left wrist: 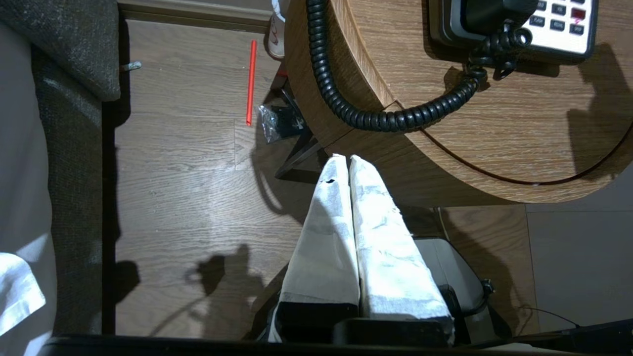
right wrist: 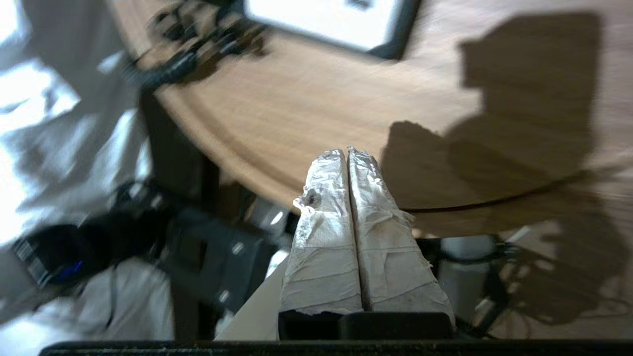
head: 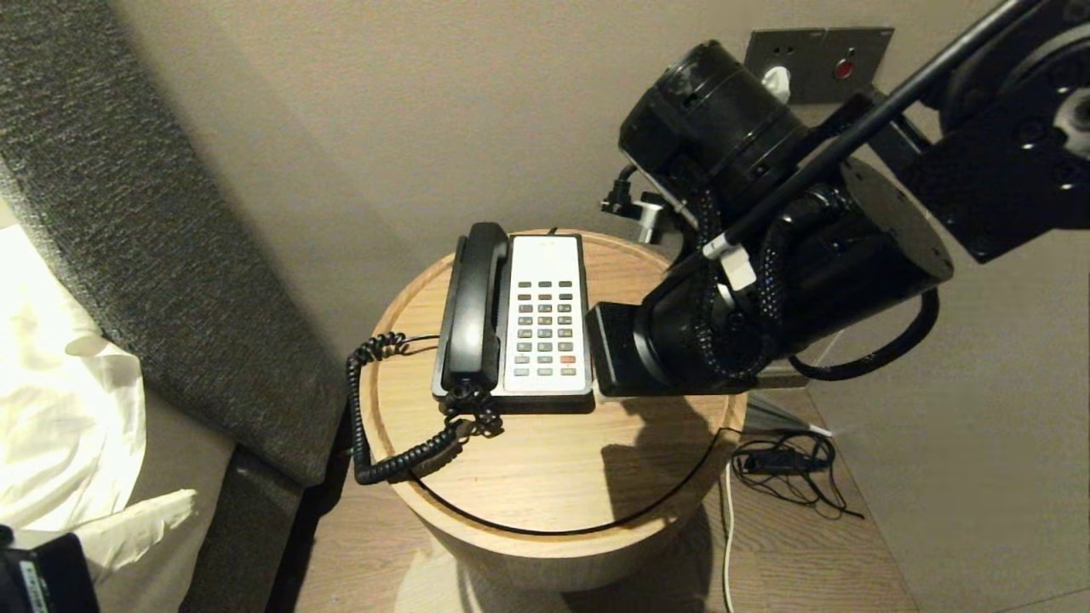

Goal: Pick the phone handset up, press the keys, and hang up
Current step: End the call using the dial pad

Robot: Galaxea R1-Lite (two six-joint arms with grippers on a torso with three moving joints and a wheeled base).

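Observation:
The black phone handset [head: 473,306] lies in its cradle on the left side of the phone base [head: 549,255], on a round wooden table [head: 553,468]. The keys [head: 543,328], with one red button, sit to its right. The coiled cord [head: 375,426] loops over the table's left edge. My right arm [head: 766,281] hovers just right of the phone; its gripper [right wrist: 347,151] is shut and empty above the table's front part [right wrist: 346,99]. My left gripper [left wrist: 344,157] is shut and empty, low beside the table's edge [left wrist: 519,123], with the cord [left wrist: 376,118] and handset end [left wrist: 494,12] beyond it.
A grey upholstered headboard [head: 128,213] and white bedding [head: 51,409] stand to the left. A wall rises behind the table, with a socket plate [head: 817,60]. Cables [head: 783,464] lie on the floor at the right. A red straw [left wrist: 251,81] lies on the floor.

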